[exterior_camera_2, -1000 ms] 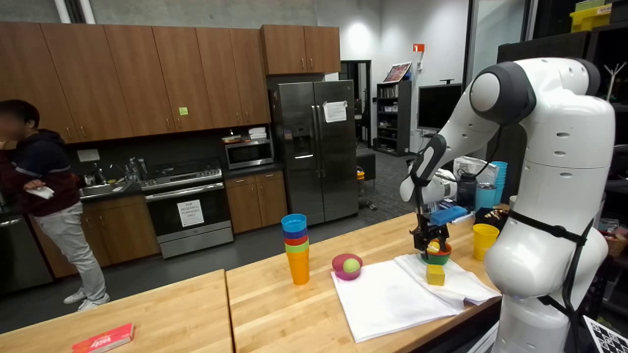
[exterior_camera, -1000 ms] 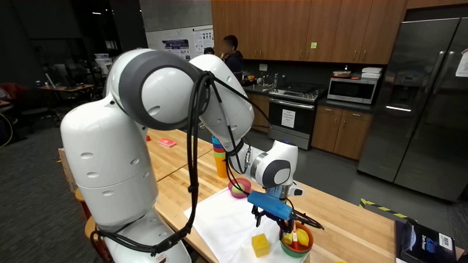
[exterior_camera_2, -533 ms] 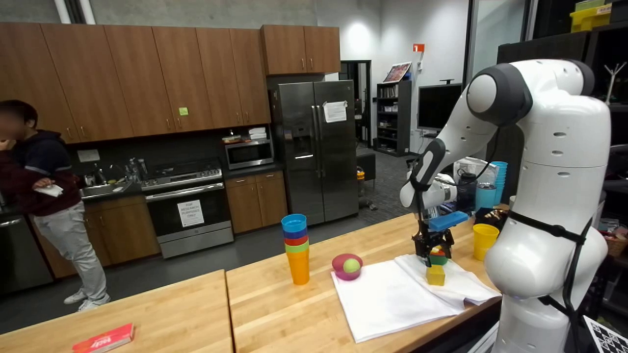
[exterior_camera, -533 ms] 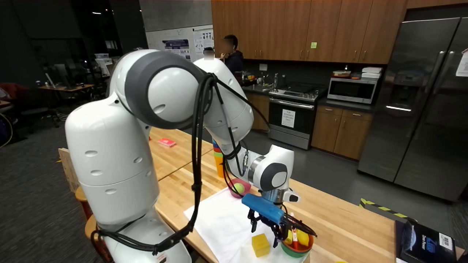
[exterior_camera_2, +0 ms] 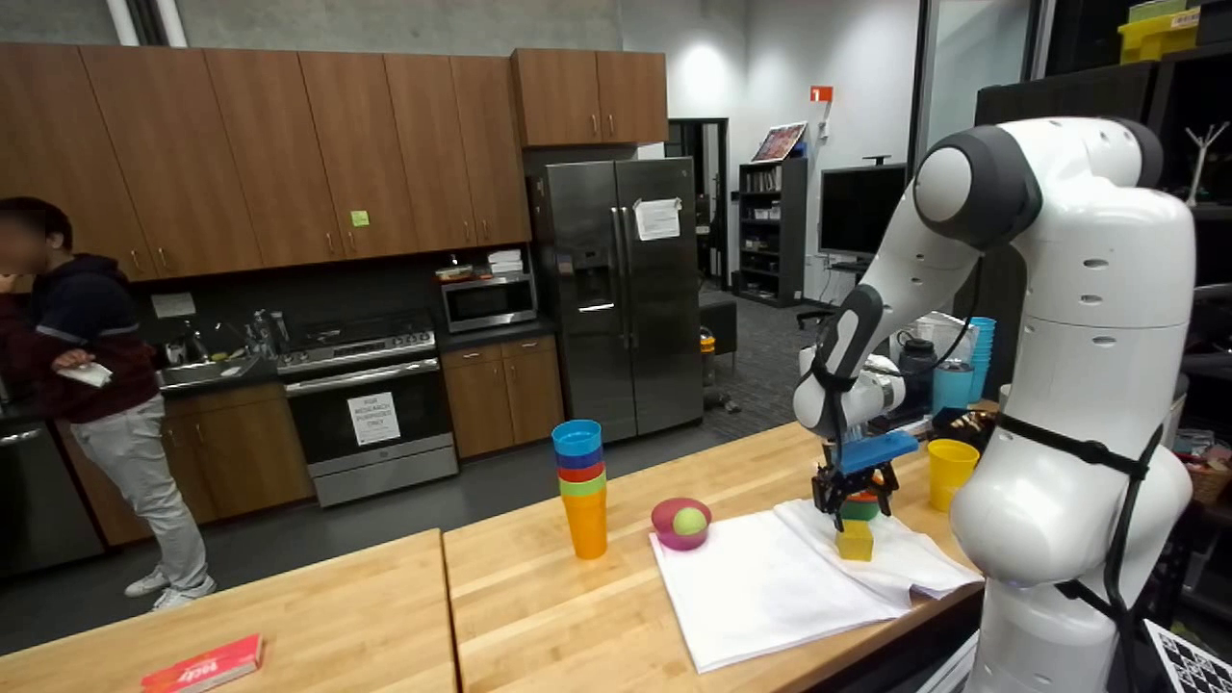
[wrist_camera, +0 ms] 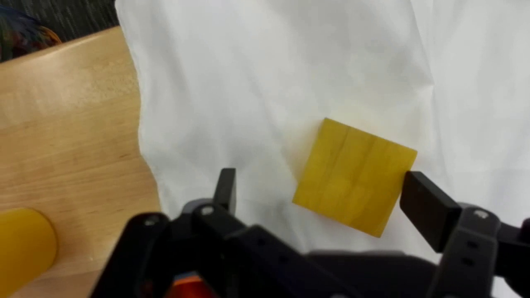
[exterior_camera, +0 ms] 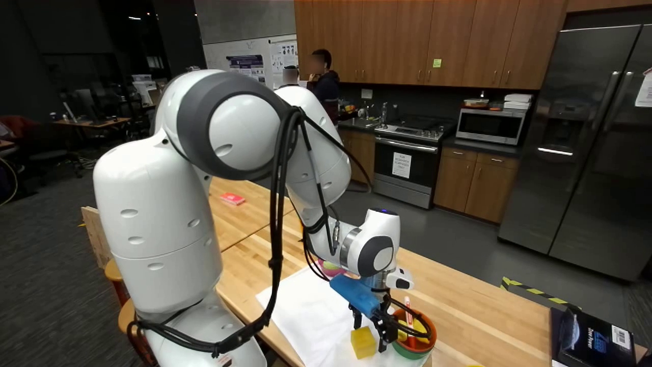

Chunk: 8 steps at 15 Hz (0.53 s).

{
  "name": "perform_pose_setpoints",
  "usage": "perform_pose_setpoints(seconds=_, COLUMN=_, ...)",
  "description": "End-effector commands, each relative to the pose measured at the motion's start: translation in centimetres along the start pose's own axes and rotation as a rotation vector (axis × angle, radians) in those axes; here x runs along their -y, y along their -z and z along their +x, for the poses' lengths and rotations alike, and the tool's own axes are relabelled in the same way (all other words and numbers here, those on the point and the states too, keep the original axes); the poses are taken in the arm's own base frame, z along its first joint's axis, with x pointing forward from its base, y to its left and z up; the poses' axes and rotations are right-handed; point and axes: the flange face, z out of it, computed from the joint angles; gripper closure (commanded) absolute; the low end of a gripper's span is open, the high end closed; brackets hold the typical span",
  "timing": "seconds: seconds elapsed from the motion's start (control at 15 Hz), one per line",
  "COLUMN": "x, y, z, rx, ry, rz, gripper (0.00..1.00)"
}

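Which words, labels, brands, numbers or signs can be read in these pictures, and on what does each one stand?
"FOR RESEARCH PURPOSES ONLY": paper on the oven.
"1": orange sign.
"Power", seemingly: black box; the word before it is blurred.
Too small or blurred to read: pink item, posters, fridge paper, green note, the box's white label.

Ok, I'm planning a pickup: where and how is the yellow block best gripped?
Probably by opposite side faces, from above: the yellow block is boxy, resting on the white cloth, top uncovered. The open gripper looks skewed to it, so a slight turn might help.
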Motion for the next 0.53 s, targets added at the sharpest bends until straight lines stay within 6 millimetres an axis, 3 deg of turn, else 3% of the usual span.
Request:
perform_pose_setpoints(seconds=0.0, x=0.33, y=-1.00, z=-1.30, rx=-0.046, ry=-0.069, rz=-0.036, gripper=0.00)
perform_pose_setpoints(seconds=0.07, x=0.22, y=-0.87, z=-1.43, rx=-0.060, ry=-0.078, rz=-0.047, gripper=0.00)
perform_pose_setpoints(seconds=0.13, x=0.58, y=-1.01, z=-1.63, rx=-0.067, ry=-0.085, rz=-0.056, gripper=0.25)
perform_pose_setpoints(seconds=0.27, x=0.31, y=-0.78, z=-1.74, rx=-0.080, ry=-0.101, rz=-0.073, gripper=0.29)
perform_pose_setpoints(seconds=0.4, x=0.63, y=-0.73, z=-2.12, rx=-0.090, ry=-0.117, rz=-0.082, gripper=0.41)
perform_pose_setpoints(seconds=0.47, x=0.37, y=-0.60, z=-2.24, rx=-0.090, ry=-0.119, rz=-0.085, gripper=0.40)
